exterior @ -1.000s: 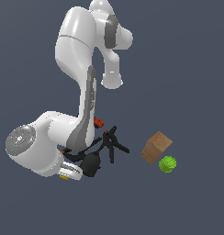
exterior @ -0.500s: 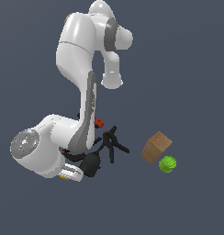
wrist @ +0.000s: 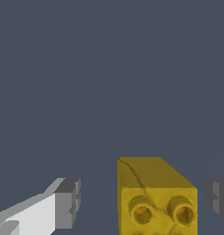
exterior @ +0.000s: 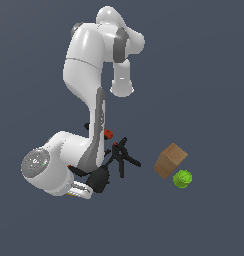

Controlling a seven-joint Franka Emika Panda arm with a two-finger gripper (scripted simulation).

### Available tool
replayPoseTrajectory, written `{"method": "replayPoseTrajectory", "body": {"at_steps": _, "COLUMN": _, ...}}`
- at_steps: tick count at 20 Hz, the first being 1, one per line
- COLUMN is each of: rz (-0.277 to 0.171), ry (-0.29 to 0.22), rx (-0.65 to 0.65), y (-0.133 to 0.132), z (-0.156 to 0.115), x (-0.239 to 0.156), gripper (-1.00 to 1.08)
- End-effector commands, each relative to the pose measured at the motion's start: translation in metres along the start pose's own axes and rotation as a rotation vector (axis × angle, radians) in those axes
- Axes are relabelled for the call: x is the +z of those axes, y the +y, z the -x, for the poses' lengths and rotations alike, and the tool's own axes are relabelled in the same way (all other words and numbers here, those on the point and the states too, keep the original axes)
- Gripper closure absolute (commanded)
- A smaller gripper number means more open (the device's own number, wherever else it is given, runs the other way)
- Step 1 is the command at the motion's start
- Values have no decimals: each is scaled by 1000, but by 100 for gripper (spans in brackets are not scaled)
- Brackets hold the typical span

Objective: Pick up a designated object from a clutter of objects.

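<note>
A glossy white robot arm point(exterior: 86, 65) built of rounded, bulbous shells is seen in the exterior view. The shells are separated by dark grey bands at the joints, and a long grey strip is set along one link. A round, flat grey cap with a tiny green dot is carried on the lowest bulge. In the wrist view, a white finger point(wrist: 38, 212) ending in a blocky grey pad is shown, and a second grey pad is partly visible.
</note>
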State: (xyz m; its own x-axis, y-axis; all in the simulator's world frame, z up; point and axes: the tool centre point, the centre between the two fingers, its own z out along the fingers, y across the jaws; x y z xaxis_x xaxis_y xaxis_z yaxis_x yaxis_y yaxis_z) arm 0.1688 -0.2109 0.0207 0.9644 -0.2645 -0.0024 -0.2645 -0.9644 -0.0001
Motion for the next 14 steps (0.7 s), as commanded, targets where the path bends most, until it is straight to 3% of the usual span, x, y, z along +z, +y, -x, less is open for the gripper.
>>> {"method": "replayPoseTrajectory", "body": {"at_steps": 1, "rz": 0, "ry": 2, "rx": 0, "y": 0, "z": -1, "x": -1, "gripper": -92}}
{"method": "replayPoseTrajectory", "body": {"at_steps": 2, "rz": 0, "ry": 2, "rx": 0, "y": 0, "z": -1, "x": -1, "gripper": 108}}
{"method": "replayPoseTrajectory", "body": {"at_steps": 14, "rz": 0, "ry": 2, "rx": 0, "y": 0, "z": -1, "x": -2, "gripper": 108}}
